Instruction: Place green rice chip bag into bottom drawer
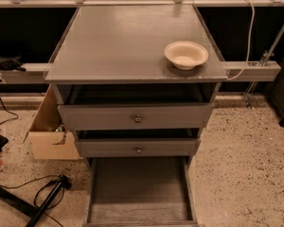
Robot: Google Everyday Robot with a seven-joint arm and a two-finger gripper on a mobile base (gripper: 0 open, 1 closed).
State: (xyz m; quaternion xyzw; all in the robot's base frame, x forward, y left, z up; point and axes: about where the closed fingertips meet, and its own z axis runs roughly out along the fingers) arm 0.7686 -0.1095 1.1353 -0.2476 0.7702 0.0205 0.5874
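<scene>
The gripper was out of the camera's view, and so was the arm, so whether it was released or clenched on anything could not be told. The green chip bag was out of view too, and nothing showed where it was. With the gripper unseen, places can only be given within the view.

The cabinet top point(128, 41) was a flat grey board. A cream bowl point(186, 55) stood upright on it near the front right corner. Under the top, the top drawer point(109, 116) was pulled out a little, leaving a dark gap behind its front, with a small knob point(137, 119) at its middle. The middle drawer point(109, 148) sat just below, also slightly out, with its own knob point(138, 150).

The bottom drawer point(138, 188) was pulled out furthest — a long grey tray reaching toward the lower edge of the view, its inner floor showing.

A cardboard box point(49, 136) stood on the speckled floor point(241, 164) touching the cabinet's left side. Black cables point(47, 197) lay in front of the box. A white cable point(249, 27) hung down to a pale rail point(253, 71) on the right.
</scene>
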